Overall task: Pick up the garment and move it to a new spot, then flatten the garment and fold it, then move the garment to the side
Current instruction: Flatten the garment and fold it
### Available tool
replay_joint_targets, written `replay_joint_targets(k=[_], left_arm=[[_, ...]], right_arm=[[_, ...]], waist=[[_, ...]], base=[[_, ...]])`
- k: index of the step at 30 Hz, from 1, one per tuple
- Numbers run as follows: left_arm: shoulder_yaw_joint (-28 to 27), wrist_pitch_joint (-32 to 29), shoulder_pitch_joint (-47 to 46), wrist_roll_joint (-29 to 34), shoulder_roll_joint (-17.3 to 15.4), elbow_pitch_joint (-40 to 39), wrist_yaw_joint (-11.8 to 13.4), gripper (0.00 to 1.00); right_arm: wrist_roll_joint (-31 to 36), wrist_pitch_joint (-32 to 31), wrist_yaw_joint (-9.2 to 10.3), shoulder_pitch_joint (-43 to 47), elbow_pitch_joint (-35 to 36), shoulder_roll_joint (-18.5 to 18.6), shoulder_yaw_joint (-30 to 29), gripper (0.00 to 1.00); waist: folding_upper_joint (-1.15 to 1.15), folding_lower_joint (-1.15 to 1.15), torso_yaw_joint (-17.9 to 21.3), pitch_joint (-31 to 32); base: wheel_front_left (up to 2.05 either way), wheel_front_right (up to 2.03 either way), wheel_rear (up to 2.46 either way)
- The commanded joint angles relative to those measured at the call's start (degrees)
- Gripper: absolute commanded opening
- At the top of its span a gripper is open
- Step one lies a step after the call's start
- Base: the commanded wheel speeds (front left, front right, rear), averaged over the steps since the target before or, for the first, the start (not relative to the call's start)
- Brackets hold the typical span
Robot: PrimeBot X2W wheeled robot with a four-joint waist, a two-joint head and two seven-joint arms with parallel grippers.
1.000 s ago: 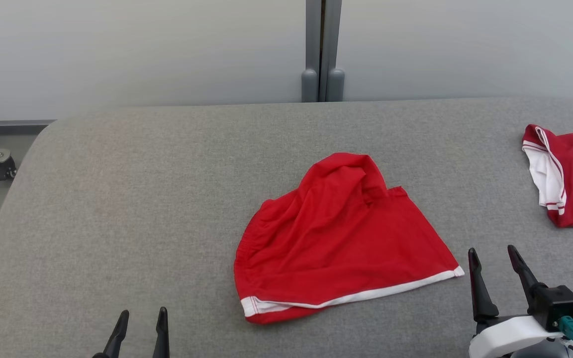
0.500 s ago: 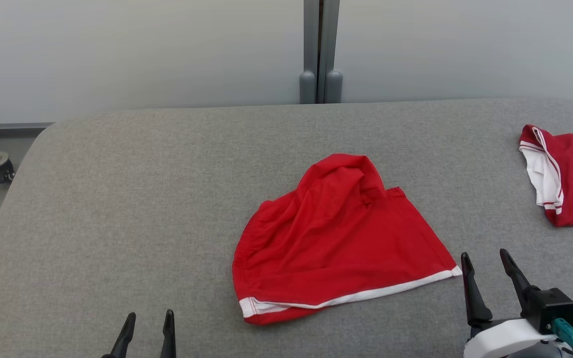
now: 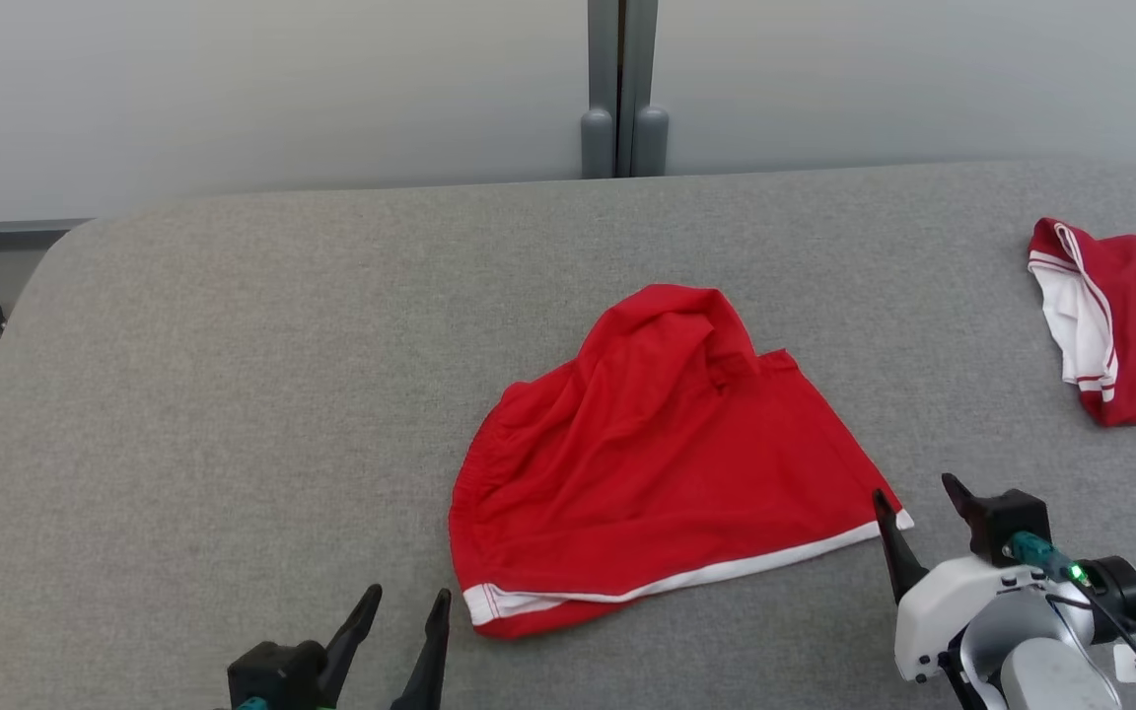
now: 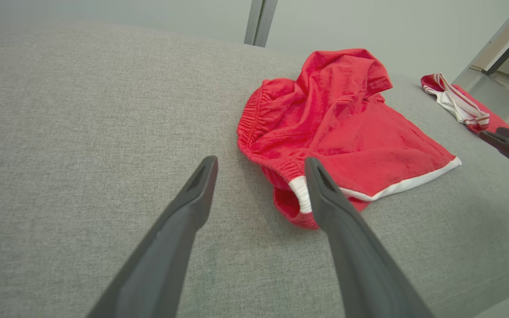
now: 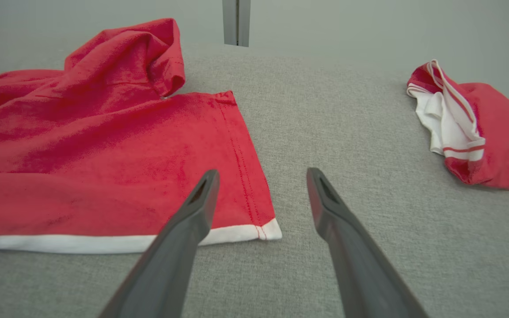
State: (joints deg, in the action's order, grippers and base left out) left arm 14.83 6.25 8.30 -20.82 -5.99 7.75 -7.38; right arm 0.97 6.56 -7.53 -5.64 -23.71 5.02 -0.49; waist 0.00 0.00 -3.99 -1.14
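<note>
The left gripper [image 3: 406, 595] and right gripper [image 3: 914, 490] are closing in on the crumpled red, white-hemmed fabric shorts [image 3: 657, 463] at centre frame, both gaping wide, holding nothing.

A crumpled red-and-white cloth [image 3: 1130, 325], perhaps shorts, lies on the grey table [image 3: 233, 394], ahead and right of the right gripper [image 3: 913, 488], well apart.

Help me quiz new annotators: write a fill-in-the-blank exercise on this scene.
1. The crumpled red cloth garment has a ____ hem band.
2. The left gripper and right gripper both hold their fingers ____, gripping nothing.
3. The second red-and-white garment lies on the grey fabric table at the robot's ____.
Missing words: white; open; right.
</note>
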Motion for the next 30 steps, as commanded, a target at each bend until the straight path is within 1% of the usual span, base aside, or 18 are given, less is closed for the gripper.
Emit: replay_joint_targets(k=[1,3,5,7,10,15,20,21,22,23,24,27,30], left_arm=[[0.8,-1.7,-1.0,-1.4,-0.9,-0.1,-0.2,1.00],[2.3,-4.2,-2.3,-1.5,-2.2,0.4,-0.2,1.00],[3.6,-6.0,-3.1,-3.8,-1.7,0.6,-0.2,1.00],[4.2,-6.9,-3.8,-5.5,-1.6,0.4,-0.2,1.00],[4.8,-7.5,-4.6,-6.3,-2.3,0.5,-0.2,1.00],[6.7,-8.6,-6.1,-8.0,-2.9,0.9,-0.2,1.00],[7.4,-9.2,-7.0,-8.7,-3.5,1.1,-0.2,1.00],[7.7,-9.5,-7.1,-8.8,-3.5,1.4,-0.2,0.95],[7.9,-9.7,-7.2,-9.0,-3.6,1.5,-0.2,0.57],[8.4,-9.7,-7.5,-9.4,-3.6,1.6,-0.2,0.18],[8.7,-9.6,-7.6,-9.6,-3.7,1.5,-0.2,0.00],[9.8,-10.5,-7.5,-10.8,-4.7,2.0,-0.2,0.00],[10.4,-11.6,-7.2,-13.7,-4.9,0.1,-0.2,0.00]], right_arm=[[0.8,-2.6,0.09,-2.1,-2.0,0.7,0.3,1.00],[1.0,-5.7,0.09,-4.6,-5.0,0.7,0.0,1.00],[1.5,-8.2,0.09,-6.6,-7.9,0.9,0.3,1.00],[1.5,-9.3,0.09,-8.5,-10.0,0.8,0.3,1.00],[1.8,-9.5,0.09,-10.4,-13.0,0.5,0.2,1.00],[1.2,-8.0,0.09,-12.2,-17.2,0.0,0.4,1.00],[1.0,-6.4,0.09,-13.2,-20.2,-0.4,0.7,1.00],[0.6,-6.3,0.07,-13.4,-20.9,-0.6,1.0,1.00],[0.3,-6.3,0.05,-13.6,-21.4,-0.7,1.2,0.89],[-0.5,-6.5,0.05,-13.8,-22.2,-0.8,1.8,0.35],[-1.3,-6.5,0.05,-14.0,-22.8,-1.0,2.4,0.00],[-5.1,-6.7,0.10,-14.7,-24.6,-1.4,3.8,0.00],[-12.1,-5.3,0.09,-15.9,-23.2,-1.6,4.7,0.00]], waist=[[0.00,0.00,0.2,-1.6],[0.00,0.00,0.4,-2.6],[0.00,0.00,0.6,-3.5],[0.00,0.00,0.6,-4.5],[0.00,0.00,0.6,-5.6],[0.00,0.00,0.3,-6.7],[0.00,0.00,0.6,-7.3],[0.00,0.00,0.7,-7.4],[0.00,0.00,0.8,-7.4],[0.00,0.00,1.0,-7.5],[0.00,0.00,1.1,-7.5],[0.00,0.00,1.9,-7.2],[0.00,0.00,2.4,-6.7]], base=[[0.00,0.00,0.00],[0.00,0.00,0.00],[0.00,0.00,0.00],[0.00,0.00,0.00],[0.00,0.00,0.00],[0.00,0.00,0.00],[0.00,0.00,0.00],[0.00,0.00,0.00],[0.00,0.00,0.00],[0.00,0.00,0.00],[0.00,0.00,0.00],[0.00,0.00,0.00],[0.00,0.00,0.00]])
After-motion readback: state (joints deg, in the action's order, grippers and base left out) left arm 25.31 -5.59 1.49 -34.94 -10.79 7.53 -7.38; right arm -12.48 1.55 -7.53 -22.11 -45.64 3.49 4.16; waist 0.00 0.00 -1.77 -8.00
